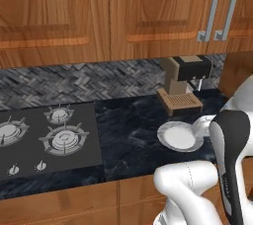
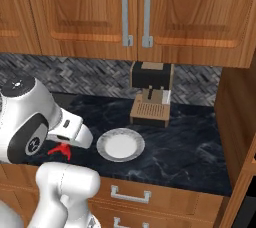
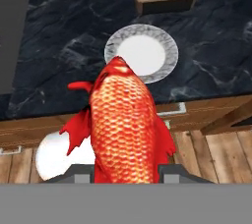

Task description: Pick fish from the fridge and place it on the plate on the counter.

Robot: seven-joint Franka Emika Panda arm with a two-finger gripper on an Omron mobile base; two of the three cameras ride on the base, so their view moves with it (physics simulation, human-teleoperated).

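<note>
My gripper (image 3: 127, 171) is shut on the fish (image 3: 123, 125), a red-orange scaly fish that points away from the hand toward the plate (image 3: 170, 51). The fish hangs over the counter's front edge, short of the plate. In the right base view a red fin of the fish (image 2: 60, 149) shows under the white hand, left of the plate (image 2: 102, 147). The white plate (image 1: 163, 132) lies bare on the black marbled counter (image 1: 128, 135) in front of the coffee machine. The fridge is out of view.
A brown and black coffee machine (image 2: 151, 94) stands behind the plate against the backsplash. The gas stove (image 1: 49, 137) lies to the left. Wooden wall cabinets (image 2: 135, 12) hang above, and a wooden side panel (image 2: 235, 122) bounds the counter on the right.
</note>
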